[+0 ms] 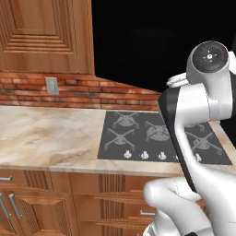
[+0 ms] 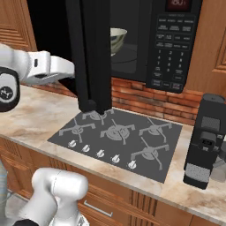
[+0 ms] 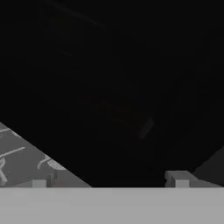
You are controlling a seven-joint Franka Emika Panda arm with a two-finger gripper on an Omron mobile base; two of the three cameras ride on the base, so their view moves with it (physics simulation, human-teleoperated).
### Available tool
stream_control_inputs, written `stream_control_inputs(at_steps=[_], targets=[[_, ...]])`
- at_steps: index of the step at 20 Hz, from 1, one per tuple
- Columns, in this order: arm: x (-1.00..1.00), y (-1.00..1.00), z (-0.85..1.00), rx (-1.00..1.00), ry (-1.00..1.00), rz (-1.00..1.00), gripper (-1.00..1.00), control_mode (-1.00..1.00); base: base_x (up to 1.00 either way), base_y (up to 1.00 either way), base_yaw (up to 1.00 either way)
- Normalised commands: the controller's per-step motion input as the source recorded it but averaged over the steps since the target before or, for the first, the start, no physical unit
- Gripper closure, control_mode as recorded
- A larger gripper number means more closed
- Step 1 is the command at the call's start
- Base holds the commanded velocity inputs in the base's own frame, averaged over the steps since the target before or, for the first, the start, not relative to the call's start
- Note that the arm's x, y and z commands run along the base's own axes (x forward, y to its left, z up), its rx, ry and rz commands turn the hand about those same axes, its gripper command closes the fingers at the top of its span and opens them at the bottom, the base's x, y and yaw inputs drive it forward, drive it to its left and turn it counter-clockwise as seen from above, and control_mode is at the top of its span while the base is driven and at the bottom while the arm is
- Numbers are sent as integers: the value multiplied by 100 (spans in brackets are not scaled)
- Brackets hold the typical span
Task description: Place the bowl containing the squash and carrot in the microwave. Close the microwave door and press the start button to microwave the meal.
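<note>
The left base view looks forward and down from behind the arm's left at the stovetop [image 1: 156, 136] and counter [image 1: 50, 133]. The right base view shares that stovetop from the other side, adding the microwave [image 2: 174, 42]. The hand view sits close against the microwave door [image 3: 113, 78], the stovetop at its lower left.

Open microwave door [image 2: 94, 53] — cooktop [image 2: 117, 137] overhung

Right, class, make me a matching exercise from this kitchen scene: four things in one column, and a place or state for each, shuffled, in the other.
Things:
1. bowl
2. microwave door
3. coffee machine
4. gripper

Places or states:
A. swung open over the stovetop
B. jaws open, facing a dark surface
C. inside the microwave
D. on the counter, right of the stovetop

Pairs: 1-C, 2-A, 3-D, 4-B
</note>
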Motion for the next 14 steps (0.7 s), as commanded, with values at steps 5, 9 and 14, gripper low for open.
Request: stream_control_inputs(at_steps=[5,9,14], targets=[[79,-1,-30,-17,-29,1,-100,-100,0,0,0],[92,0,-3,-18,-6,-9,-100,-100,0,0,0],[100,-8,3,-9,13,-16,-100,-100,0,0,0]])
